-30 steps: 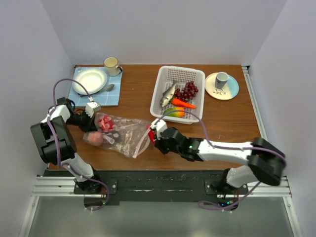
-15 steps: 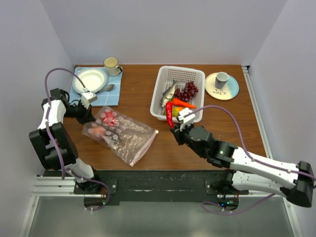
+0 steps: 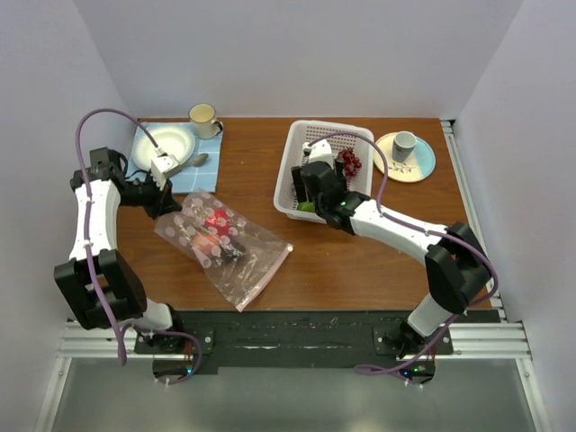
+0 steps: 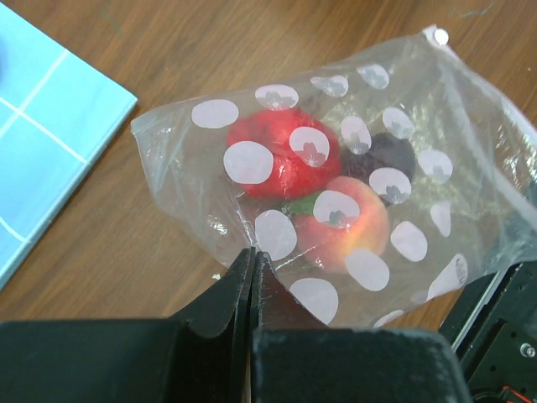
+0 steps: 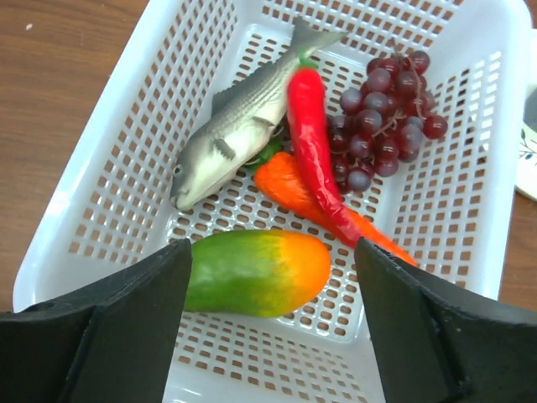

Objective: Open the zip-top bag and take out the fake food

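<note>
Clamped on edge of zip-top bag point(image 4: 470, 126): left gripper point(image 4: 252, 264). Bag's closed end held up off table point(image 3: 378, 261), left of basket point(image 5: 109, 193), with 3 pieces clearly visible inside: red fruit point(image 4: 281, 155), peach-coloured fruit point(image 4: 357, 235), dark purple fruit. Spread wide above basket: right gripper point(image 5: 270, 248). In basket: chili point(image 5: 315, 143), carrot point(image 5: 289, 189), grapes point(image 5: 386, 117), mango point(image 5: 252, 273), fish point(image 5: 235, 138).

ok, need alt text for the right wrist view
White perforated basket seen from above, holding a grey fish, a red chili lying across an orange carrot, purple grapes and a green-orange mango nearest the camera. The right gripper hangs over the mango, jaws wide open and empty.
</note>
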`<state>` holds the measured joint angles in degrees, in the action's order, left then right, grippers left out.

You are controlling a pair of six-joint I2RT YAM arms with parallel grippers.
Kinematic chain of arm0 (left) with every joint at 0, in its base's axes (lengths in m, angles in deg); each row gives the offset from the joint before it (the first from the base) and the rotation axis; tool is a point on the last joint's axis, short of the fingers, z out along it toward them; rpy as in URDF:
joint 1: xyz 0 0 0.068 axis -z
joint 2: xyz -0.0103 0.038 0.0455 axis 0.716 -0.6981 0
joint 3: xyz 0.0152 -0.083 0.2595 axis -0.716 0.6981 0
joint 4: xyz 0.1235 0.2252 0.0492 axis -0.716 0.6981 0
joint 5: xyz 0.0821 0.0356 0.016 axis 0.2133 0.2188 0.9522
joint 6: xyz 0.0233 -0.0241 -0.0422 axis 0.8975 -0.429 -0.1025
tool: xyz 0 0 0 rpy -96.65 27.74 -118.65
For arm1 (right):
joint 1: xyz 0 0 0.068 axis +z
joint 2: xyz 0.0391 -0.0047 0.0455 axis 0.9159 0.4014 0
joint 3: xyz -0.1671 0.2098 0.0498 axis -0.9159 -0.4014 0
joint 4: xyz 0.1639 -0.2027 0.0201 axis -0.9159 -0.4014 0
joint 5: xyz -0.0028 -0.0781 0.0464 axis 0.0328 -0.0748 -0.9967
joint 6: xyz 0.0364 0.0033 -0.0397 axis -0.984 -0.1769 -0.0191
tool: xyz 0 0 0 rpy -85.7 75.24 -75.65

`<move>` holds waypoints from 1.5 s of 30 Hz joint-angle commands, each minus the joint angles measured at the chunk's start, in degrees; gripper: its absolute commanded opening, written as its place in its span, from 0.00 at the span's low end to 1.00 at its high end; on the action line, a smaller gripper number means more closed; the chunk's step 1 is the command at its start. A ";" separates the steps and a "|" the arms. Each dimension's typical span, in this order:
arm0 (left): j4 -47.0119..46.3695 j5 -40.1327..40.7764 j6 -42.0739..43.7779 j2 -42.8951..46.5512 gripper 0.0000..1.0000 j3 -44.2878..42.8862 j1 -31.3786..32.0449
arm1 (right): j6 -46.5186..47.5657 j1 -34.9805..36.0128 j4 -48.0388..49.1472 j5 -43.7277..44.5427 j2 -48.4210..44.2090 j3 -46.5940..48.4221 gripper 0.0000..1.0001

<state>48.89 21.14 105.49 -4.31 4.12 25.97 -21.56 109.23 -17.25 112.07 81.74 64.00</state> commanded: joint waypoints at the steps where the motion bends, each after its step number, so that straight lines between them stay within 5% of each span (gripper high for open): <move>1: 2.64 -3.04 -0.70 3.06 0.00 -2.79 0.24 | -2.13 0.70 -1.82 0.19 -2.78 0.59 0.86; 3: 0.54 -1.64 -0.88 2.97 0.00 -0.79 0.24 | -2.31 1.22 0.03 -3.06 -8.64 -3.71 0.85; 6: -3.50 1.17 -1.76 1.23 0.00 2.90 0.24 | -1.35 4.20 3.18 -11.66 -17.95 -10.91 0.63; 8: -5.62 3.10 -2.81 0.08 0.00 4.50 0.24 | 0.14 7.54 3.11 -14.32 -21.41 -15.48 0.24; 10: -8.52 4.16 -3.77 -1.50 0.00 6.61 0.32 | 1.46 14.21 4.61 -14.41 -24.57 -18.13 0.00; 14: -14.22 7.76 -5.18 -3.09 0.00 10.29 0.24 | -1.16 22.31 6.35 -18.09 -25.82 -25.42 0.00; 22: -19.07 12.25 -7.20 -5.29 0.00 12.77 0.24 | -3.63 26.36 15.50 -23.29 -19.08 -32.30 0.00; 25: -18.02 12.95 -8.17 -4.76 0.61 10.31 0.24 | -2.93 26.54 17.35 -23.81 -16.16 -30.72 0.00; 26: -16.54 12.96 -8.17 -4.33 0.99 8.22 0.15 | -2.84 26.63 18.05 -24.08 -14.50 -30.28 0.00; 36: -8.53 0.75 -11.69 2.89 1.00 -2.61 0.59 | -2.93 26.63 22.45 -24.17 -8.87 -28.95 0.00; 45: -13.78 -4.98 -12.91 1.13 1.00 8.71 6.47 | -2.93 26.63 25.70 -23.73 -4.03 -27.20 0.00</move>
<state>37.57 19.68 94.23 -1.66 6.57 29.54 -24.12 135.67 4.13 88.25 76.41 33.97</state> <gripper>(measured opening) 0.996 0.007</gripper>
